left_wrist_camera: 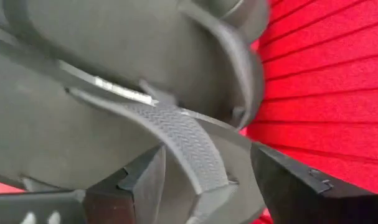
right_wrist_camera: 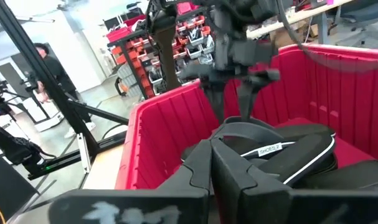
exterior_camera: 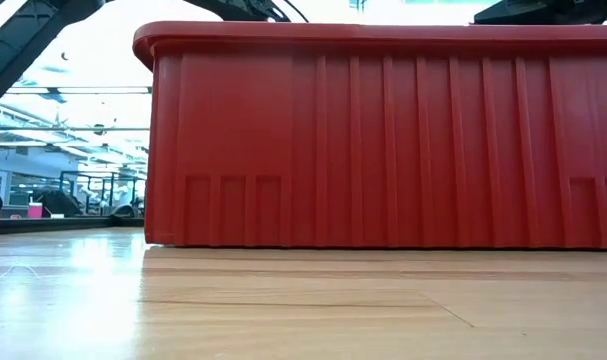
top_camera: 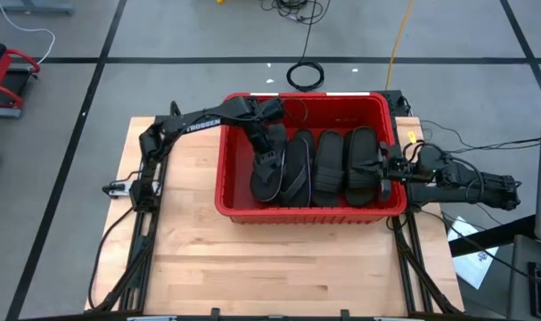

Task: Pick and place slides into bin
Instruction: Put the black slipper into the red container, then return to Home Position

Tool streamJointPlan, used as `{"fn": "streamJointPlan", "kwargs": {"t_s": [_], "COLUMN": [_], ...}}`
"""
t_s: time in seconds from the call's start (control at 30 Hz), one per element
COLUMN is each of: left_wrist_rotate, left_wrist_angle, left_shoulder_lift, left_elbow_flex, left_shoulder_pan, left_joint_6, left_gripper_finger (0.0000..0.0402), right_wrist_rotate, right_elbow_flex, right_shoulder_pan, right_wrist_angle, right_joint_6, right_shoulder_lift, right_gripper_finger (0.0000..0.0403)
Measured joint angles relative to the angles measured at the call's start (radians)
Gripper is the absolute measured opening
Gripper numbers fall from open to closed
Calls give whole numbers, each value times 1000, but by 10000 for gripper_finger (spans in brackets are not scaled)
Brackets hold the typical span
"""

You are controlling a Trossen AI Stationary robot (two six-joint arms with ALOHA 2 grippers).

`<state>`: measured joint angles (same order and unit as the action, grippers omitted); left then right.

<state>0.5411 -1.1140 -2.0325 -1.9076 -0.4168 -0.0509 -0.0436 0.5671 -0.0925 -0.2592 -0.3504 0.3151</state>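
Observation:
The red bin point(top_camera: 306, 96) stands mid-table and fills the low view point(exterior_camera: 383, 140). Several dark slides lie side by side in it: grey thong flip-flops point(top_camera: 283, 174) at its left, black slides point(top_camera: 346, 160) at its right. My left gripper point(top_camera: 272, 152) reaches down into the bin, open, with a flip-flop's ribbed thong strap point(left_wrist_camera: 189, 146) between its fingers. It also shows in the right wrist view point(right_wrist_camera: 233, 109). My right gripper point(top_camera: 383, 167) is shut and empty at the bin's right wall, above the rim point(right_wrist_camera: 220, 158). My left gripper comes from above, pointing down, with one finger point(left_wrist_camera: 142, 180) on each side of the flip-flop's thong strap point(left_wrist_camera: 176, 134), which runs across the gap. The flip-flop lies in the bin. I cannot tell whether the fingers touch the strap.
The bin's red wall point(left_wrist_camera: 326, 93) is close beside the left gripper. Bare wooden table point(top_camera: 288, 259) lies in front of the bin. Cables point(top_camera: 304, 73) lie on the floor behind, and a person point(right_wrist_camera: 48, 68) stands far off in the room.

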Motion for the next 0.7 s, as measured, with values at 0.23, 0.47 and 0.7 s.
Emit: {"fn": "streamJointPlan", "kwargs": {"t_s": [0.23,0.47,0.7], "left_wrist_rotate": [9,7,106], "left_wrist_angle": [16,-53,26], "left_shoulder_lift": [61,237,538], "left_elbow_flex": [-2,-1,114], "left_shoulder_pan": [16,24,70], "left_joint_6": [-21,-225,-496], "left_gripper_finger": [243,199,19], "right_wrist_rotate": [22,43,86], "right_elbow_flex": [0,0,-10], "right_shoulder_pan": [0,0,1], "right_wrist_angle": [1,12,-50], "right_joint_6": [-16,-15,22], "right_shoulder_lift": [0,-7,-86], "right_gripper_finger": [0,0,0]}}
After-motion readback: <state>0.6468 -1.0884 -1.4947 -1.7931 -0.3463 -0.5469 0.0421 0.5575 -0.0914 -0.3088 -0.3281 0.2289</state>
